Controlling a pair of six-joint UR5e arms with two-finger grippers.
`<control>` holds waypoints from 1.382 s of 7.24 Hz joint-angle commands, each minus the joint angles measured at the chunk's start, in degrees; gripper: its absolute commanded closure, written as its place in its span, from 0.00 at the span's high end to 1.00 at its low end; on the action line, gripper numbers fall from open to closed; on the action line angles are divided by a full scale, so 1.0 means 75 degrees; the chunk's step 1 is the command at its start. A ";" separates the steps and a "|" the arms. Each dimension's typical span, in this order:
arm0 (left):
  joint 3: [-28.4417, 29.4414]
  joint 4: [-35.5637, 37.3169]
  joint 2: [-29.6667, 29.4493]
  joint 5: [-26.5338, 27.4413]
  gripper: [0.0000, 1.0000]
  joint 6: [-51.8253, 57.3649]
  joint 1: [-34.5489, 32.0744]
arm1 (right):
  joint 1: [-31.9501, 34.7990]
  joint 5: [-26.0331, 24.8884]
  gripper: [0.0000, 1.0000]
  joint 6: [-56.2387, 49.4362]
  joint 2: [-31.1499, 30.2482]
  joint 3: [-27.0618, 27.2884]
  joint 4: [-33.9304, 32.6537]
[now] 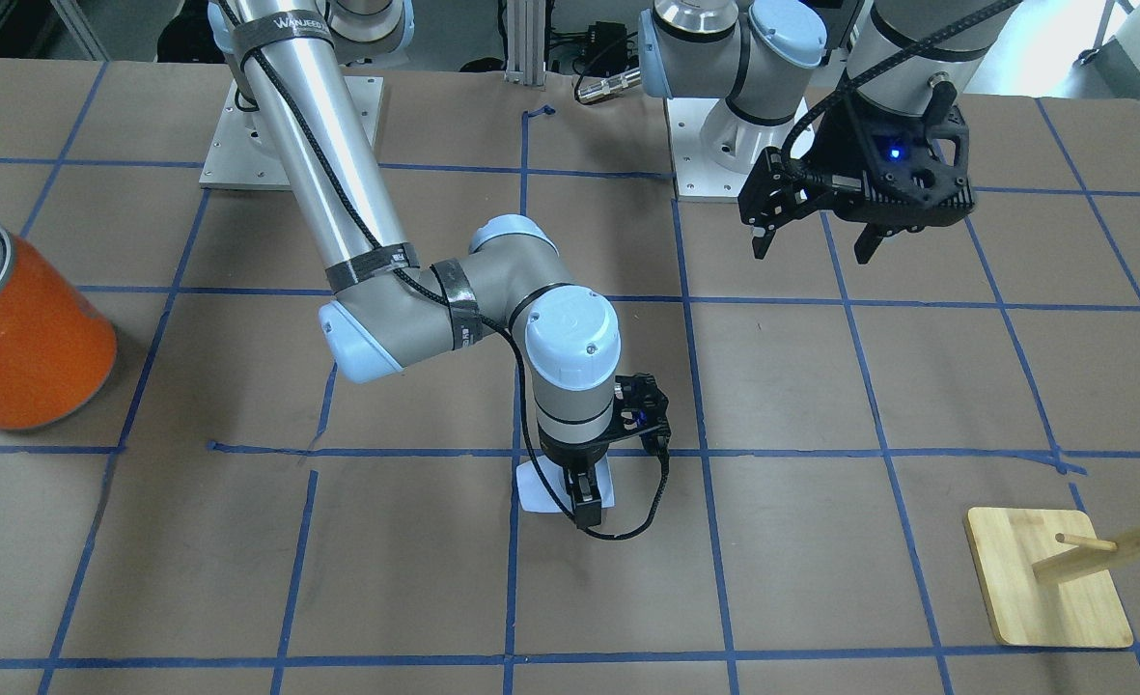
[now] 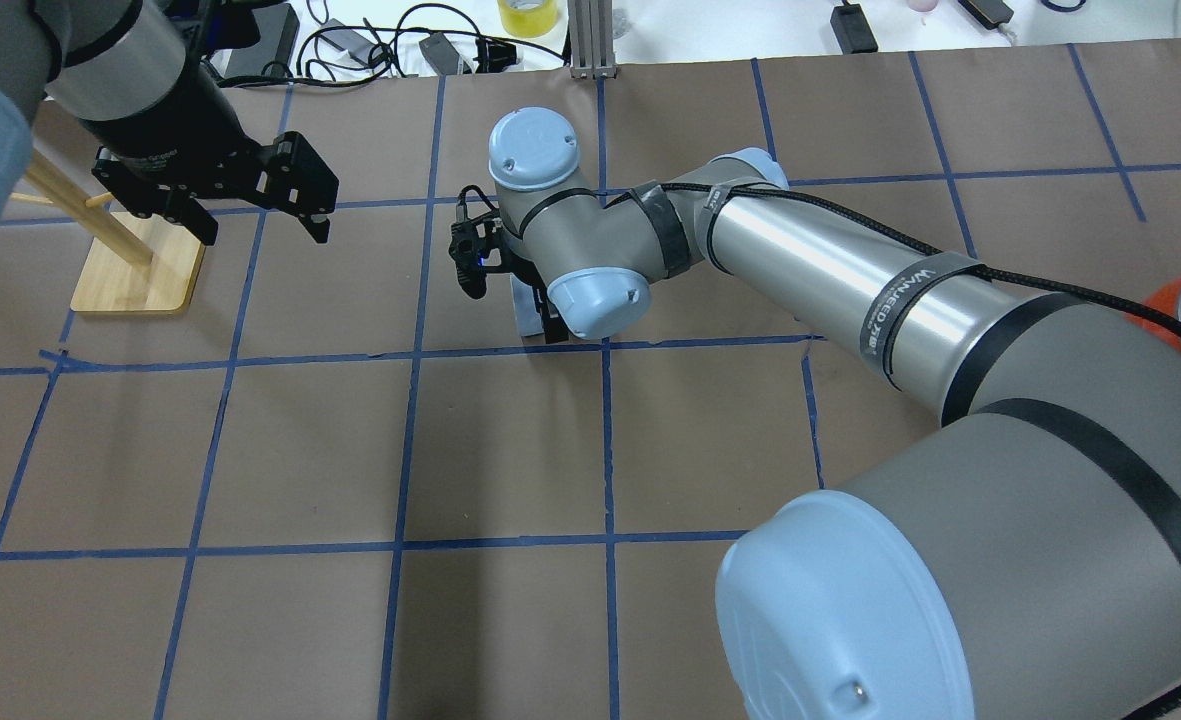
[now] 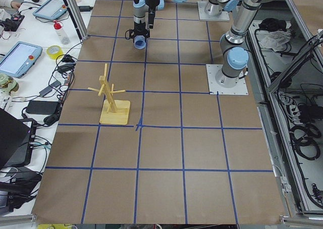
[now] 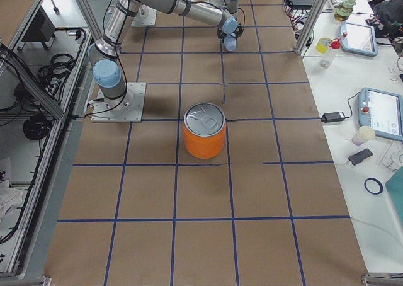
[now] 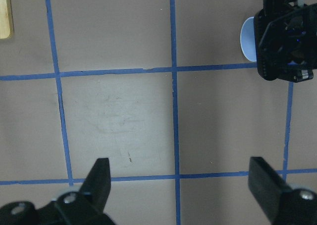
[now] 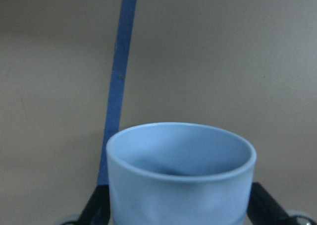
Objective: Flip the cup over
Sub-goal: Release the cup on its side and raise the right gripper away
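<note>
Right end effector [image 1: 584, 502] is letting go of the cup [image 6: 181, 185], with one finger [image 6: 265, 207] on each side of the body, back from the rim. The cup sits between those fingers, low over the worktop [image 1: 820, 541]. Whether it touches the worktop cannot be told.

Judged from the right wrist view, the cup's long axis lies crosswise to the fingers. The mouth is turned toward the wrist camera, with the bluish inside showing. The flip therefore looks to depend on a wrist turn about the line between the fingers, not on any reach.

Left end effector [image 1: 811, 253] is spread wide, holds nothing, and is raised well apart from the cup. The right arm is nearer by far.

View notes:
- Front view: only a pale wedge sticks out beside the right end effector, and the mouth is not readable.
- Left wrist view: a pale rounded edge shows next to the right end effector's black body.
- Overhead view: the wrist hides nearly all of the cup.
</note>
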 commanded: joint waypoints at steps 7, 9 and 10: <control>0.0040 0.0000 0.0090 -0.0491 1.00 0.0144 0.0047 | -0.1091 -0.0089 1.00 0.1534 -0.3212 0.0036 0.3610; 0.0064 0.0023 0.0020 -0.1484 1.00 0.0167 0.0174 | -0.1853 -0.0101 1.00 0.3065 -0.4081 0.0048 0.4564; -0.0018 0.0035 -0.0189 -0.2231 1.00 0.0179 0.0442 | -0.2147 -0.0101 1.00 0.3803 -0.4317 0.0048 0.4857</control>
